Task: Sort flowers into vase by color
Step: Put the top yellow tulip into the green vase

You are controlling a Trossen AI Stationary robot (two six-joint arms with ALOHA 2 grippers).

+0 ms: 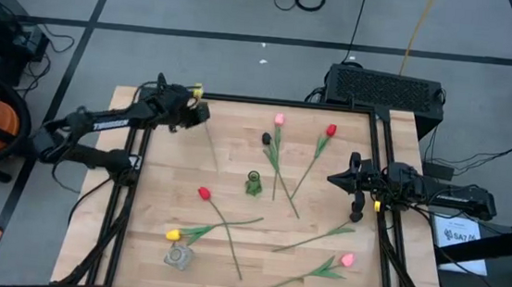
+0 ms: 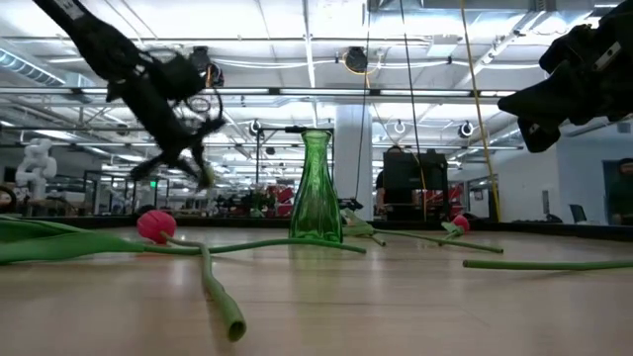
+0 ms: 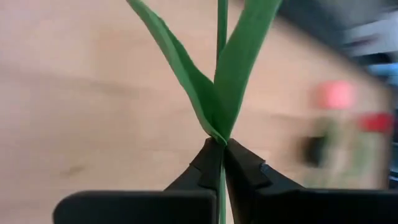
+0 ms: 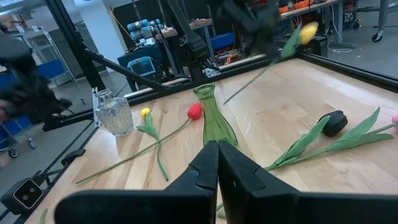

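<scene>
A green vase (image 1: 253,183) stands upright near the middle of the counter (image 1: 158,200), and nothing shows inside it. A clear vase (image 1: 178,257) sits at the counter's near-left corner; no stem stands in it either, though a yellow tulip (image 1: 174,235) lies just beside it with its stem running toward the middle.

The left tool (image 1: 201,114) is lifted above the far-left part of the counter, clenched on the stem of a yellow tulip; in the left wrist view the thin stem (image 3: 221,186) passes between the closed fingers just below where two leaves (image 3: 217,93) fork. Its yellow head (image 4: 306,32) shows in the right wrist view, high above the far edge, with the stem slanting down toward the counter.

The right tool (image 1: 333,179) hangs over the right side of the counter, clenched on nothing, well apart from the vases.

On the counter lie the other flowers: a red tulip (image 1: 203,194) left of the green vase, a pink one (image 1: 279,120), a black one (image 1: 267,139) and another red (image 1: 331,130) toward the far edge, a pink tulip (image 1: 348,259) near the front right, and a green stem (image 1: 315,239) whose head I cannot make out.
</scene>
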